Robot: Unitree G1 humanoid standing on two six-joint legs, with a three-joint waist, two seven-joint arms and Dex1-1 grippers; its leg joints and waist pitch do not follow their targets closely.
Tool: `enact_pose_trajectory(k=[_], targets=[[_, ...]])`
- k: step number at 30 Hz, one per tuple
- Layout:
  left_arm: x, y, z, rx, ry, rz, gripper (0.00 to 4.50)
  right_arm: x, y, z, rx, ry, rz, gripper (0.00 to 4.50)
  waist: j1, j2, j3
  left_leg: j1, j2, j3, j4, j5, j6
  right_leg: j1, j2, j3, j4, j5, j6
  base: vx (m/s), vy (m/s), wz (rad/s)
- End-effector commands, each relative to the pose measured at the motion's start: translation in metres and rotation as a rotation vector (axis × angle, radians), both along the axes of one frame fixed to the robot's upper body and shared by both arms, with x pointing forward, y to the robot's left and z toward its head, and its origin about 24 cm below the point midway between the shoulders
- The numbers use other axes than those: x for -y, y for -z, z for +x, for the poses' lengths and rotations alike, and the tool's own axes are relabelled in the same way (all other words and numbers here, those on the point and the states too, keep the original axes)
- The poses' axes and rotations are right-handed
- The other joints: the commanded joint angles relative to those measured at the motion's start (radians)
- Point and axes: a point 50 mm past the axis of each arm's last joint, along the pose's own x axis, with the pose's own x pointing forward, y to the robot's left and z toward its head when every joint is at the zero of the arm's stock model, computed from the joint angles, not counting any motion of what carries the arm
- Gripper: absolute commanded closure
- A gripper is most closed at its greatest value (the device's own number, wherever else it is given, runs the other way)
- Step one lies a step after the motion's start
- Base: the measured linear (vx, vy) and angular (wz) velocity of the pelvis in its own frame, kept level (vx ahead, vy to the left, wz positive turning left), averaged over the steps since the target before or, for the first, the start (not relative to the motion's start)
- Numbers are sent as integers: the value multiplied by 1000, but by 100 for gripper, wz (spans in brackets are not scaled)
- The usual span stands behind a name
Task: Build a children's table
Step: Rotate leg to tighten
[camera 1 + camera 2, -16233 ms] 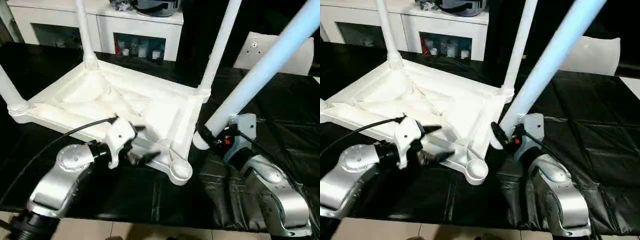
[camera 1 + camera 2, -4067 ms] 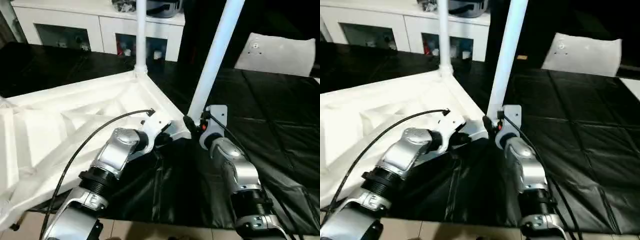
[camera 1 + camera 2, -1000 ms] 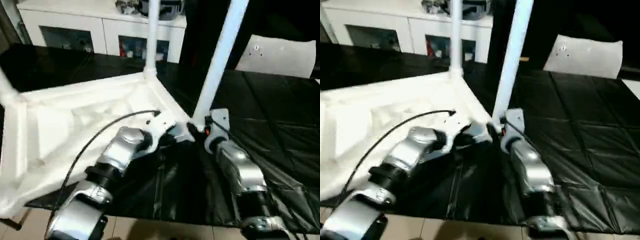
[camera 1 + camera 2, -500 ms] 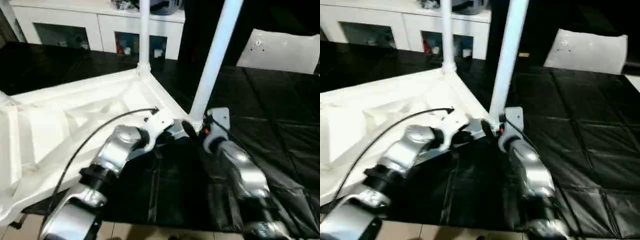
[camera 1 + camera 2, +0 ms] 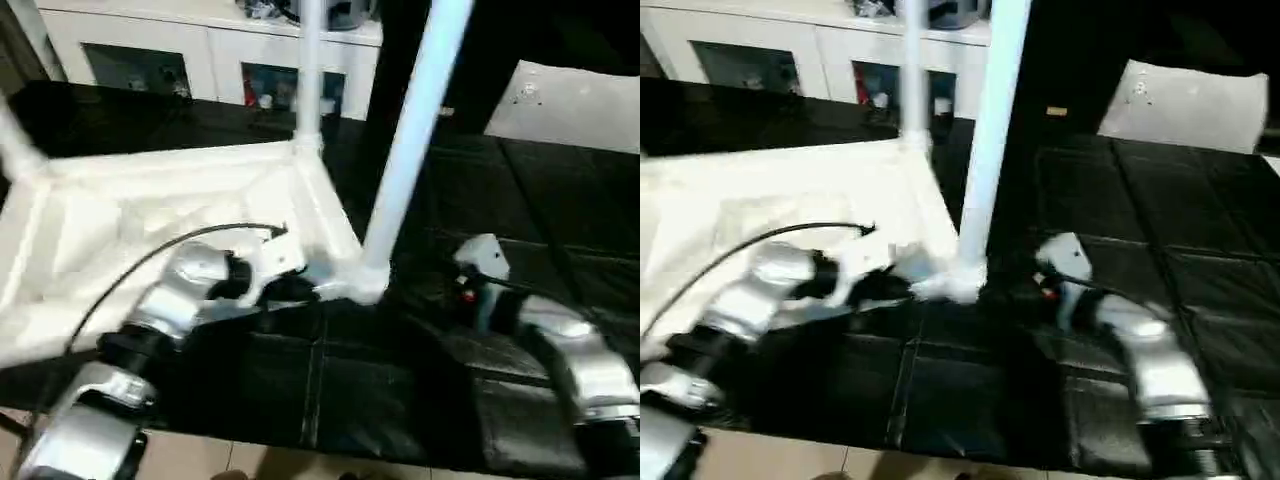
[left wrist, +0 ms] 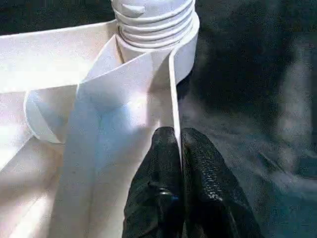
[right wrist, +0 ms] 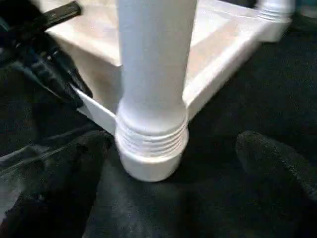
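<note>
Where half a second ago clamped close against the base of the near leg point(image 5: 405, 160), now backed off to the side and apart from it: right gripper point(image 7: 171, 193), fingers point(image 7: 275, 161) spread wide on either side of the leg's threaded foot, touching nothing. Means the leg is let go and stands by itself in the corner socket point(image 7: 148, 166), several thread ridges showing above the socket's rim, so probably not screwed fully home; a judgement only.

Pinched shut on a thin upright wall of the tabletop point(image 5: 150, 210), just short of that same corner: left gripper point(image 6: 176, 168), both black fingers point(image 6: 158, 163) pressed together with the white rib between them. Steadies the tabletop, by the look of it.

Lies upside down on the black table cover point(image 5: 560, 200), ribbed underside up, with a far leg point(image 5: 308, 70) upright in its corner and part of another leg point(image 5: 18, 150) at the left edge. Fourth leg cannot be made out.

Looks close to finished as far as fitting legs goes; turning the table upright not yet done.

Behind, white cabinet point(image 5: 200, 55) with glass doors; to the right, flat white sheet point(image 5: 570, 100) with a small hole. Small tan tag point(image 5: 1057, 111) on the dark backdrop, too small to read. No brand, label or writing legible anywhere.
</note>
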Motion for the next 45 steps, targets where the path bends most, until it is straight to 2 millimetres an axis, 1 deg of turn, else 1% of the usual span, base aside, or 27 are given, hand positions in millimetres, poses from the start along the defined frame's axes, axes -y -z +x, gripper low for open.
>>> enact_pose_trajectory(k=[1, 2, 3, 5, 6, 7, 8, 9, 10, 12, 16, 17, 19, 21, 24, 26, 29, 35, 37, 38, 39, 40, 41, 42, 43, 44, 45], targets=[[10, 2, -7, -31, 133, 30, 450, -4, -6, 1, 13, -81, -5, 5, 1, 4, -64, 1, 88, -29, -67, -56, 86, 52, -124, 83, -63, -231, -159, 0, 0, 0], [9, 2, -7, -39, 155, 34, 450, -5, -6, 1, 11, -109, -14, 5, 4, 1, -64, 1, 88, -28, -67, -54, 87, 52, -125, 83, -61, -217, -167, 0, 0, 0], [8, 2, -9, -45, 206, 51, 450, -7, -6, 1, 11, -155, -39, 5, 9, 1, -64, 1, 87, -28, -66, -51, 89, 52, -125, 83, -60, -213, -171, 0, 0, 0], [7, 2, -10, -54, 239, 71, 450, -10, -5, 0, -4, -217, -53, 5, 17, 2, -65, 3, 87, -26, -66, -51, 87, 53, -126, 84, -60, -214, -168, 0, 0, 0], [6, 2, -10, -57, 260, 77, 450, -11, -4, -1, -10, -245, -58, 5, 22, 0, -65, 1, 89, -26, -66, -48, 84, 54, -126, 84, -57, -206, -168, 0, 0, 0], [6, 1, -10, -59, 273, 81, 450, -12, -4, -1, -12, -260, -61, 5, 22, 0, -65, 1, 89, -26, -66, -48, 84, 54, -126, 84, -57, -206, -168, 0, 0, 0], [6, 0, -10, -64, 306, 97, 450, -14, -2, 0, -27, -304, -67, 21, 26, -2, -67, 0, 89, -26, -65, -42, 83, 56, -128, 83, -56, -204, -166, 0, 0, 0], [6, 0, -10, -64, 306, 97, 450, -14, -2, 0, -27, -304, -67, 31, 26, -1, -67, 0, 88, -26, -65, -42, 83, 56, -127, 82, -56, -207, -167, 0, 0, 0], [6, -1, -10, -66, 329, 109, 450, -17, -1, 1, -34, -326, -71, 31, 28, -1, -67, 1, 91, -27, -65, -43, 78, 55, -127, 82, -55, -208, -167, 0, 0, 0], [5, -2, -9, -66, 345, 123, 450, -18, 0, 3, -38, -344, -73, 51, 30, -1, -67, 0, 88, -25, -64, -47, 76, 55, -126, 81, -58, -223, -163, 0, 0, 0], [5, -4, -8, -67, 361, 132, 450, -20, 0, 4, -51, -382, -78, 96, 39, -1, -69, 2, 91, -25, -63, -29, 73, 55, -127, 82, -50, -191, -167, 0, 0, 0], [4, -4, -7, -68, 364, 136, 450, -21, 1, 5, -53, -391, -81, 107, 39, 1, -70, 0, 91, -26, -63, -26, 74, 56, -128, 82, -49, -186, -169, 0, 0, 0], [4, -4, -6, -68, 371, 141, 450, -23, 2, 5, -56, -404, -85, 116, 40, -2, -70, 0, 91, -26, -63, -23, 74, 56, -127, 82, -48, -173, -171, 0, 0, 0], [4, -4, -6, -68, 376, 143, 450, -24, 2, 5, -59, -418, -91, 131, 41, -2, -70, -3, 89, -25, -62, -29, 70, 58, -128, 81, -49, -189, -166, 0, 0, 0], [3, -5, -5, -70, 386, 149, 450, -25, 6, 6, -63, -439, -106, 166, 41, -1, -68, -2, 86, -24, -62, -41, 66, 57, -127, 80, -56, -229, -155, 0, 0, 0], [2, -5, -5, -70, 389, 153, 450, -26, 6, 6, -62, -442, -107, 168, 41, -3, -68, -2, 88, -25, -63, -43, 64, 57, -127, 81, -56, -239, -148, 0, 0, 0], [2, -5, -5, -70, 390, 154, 450, -27, 6, 7, -62, -448, -102, 183, 41, -1, -67, -2, 89, -26, -63, -47, 63, 56, -127, 80, -56, -242, -147, 0, 0, 0], [0, -5, -4, -67, 384, 153, 450, -30, 7, 6, -67, -461, -91, 186, 41, 0, -67, -2, 89, -26, -63, -41, 67, 56, -126, 80, -54, -225, -151, 0, 0, 0], [6, -4, 0, -56, 293, 97, 450, -33, 10, 2, -93, -426, -28, 186, 40, 2, -66, -3, 88, -25, -63, -43, 67, 57, -124, 80, -55, -219, -155, 0, 0, 0], [8, -3, 1, -55, 255, 80, 450, -35, 12, 1, -106, -396, -6, 186, 43, 4, -63, -1, 90, -26, -64, -54, 65, 55, -126, 80, -59, -237, -155, 0, 0, 0], [9, -3, 2, -55, 239, 73, 450, -35, 13, 1, -111, -382, 3, 186, 44, 3, -62, 1, 90, -26, -66, -68, 59, 54, -127, 79, -63, -265, -150, 0, 0, 0], [9, -3, 2, -55, 239, 73, 450, -35, 13, 1, -111, -382, 3, 186, 44, 3, -62, 1, 90, -26, -66, -68, 59, 54, -127, 79, -63, -265, -150, 0, 0, 0], [9, -3, 2, -55, 239, 73, 450, -35, 13, 1, -111, -382, 3, 186, 42, 2, -61, 0, 87, -27, -67, -86, 52, 56, -128, 78, -68, -309, -137, 0, 0, 0], [12, -2, 4, -45, 185, 50, 450, -38, 15, 1, -118, -341, 18, 186, 40, 5, -58, 2, 86, -27, -68, -101, 44, 52, -127, 78, -74, -348, -125, 0, 0, 0], [18, -1, 6, -46, 122, 9, 450, -43, 20, 2, -132, -276, 30, 186, 40, 7, -54, 9, 85, -27, -69, -120, 37, 47, -127, 78, -83, -395, -114, 0, 0, 0], [26, -1, 10, -36, 35, -41, 450, -51, 27, 3, -139, -194, 31, 186, 39, 10, -50, 12, 85, -27, -70, -134, 32, 44, -126, 77, -89, -419, -111, 0, 0, 0], [38, -2, 14, -25, -65, -96, 450, -61, 34, 4, -164, -97, 54, 186, 33, 3, -47, 15, 87, -29, -72, -157, 12, 41, -126, 75, -93, -461, -103, 0, 0, 0]])
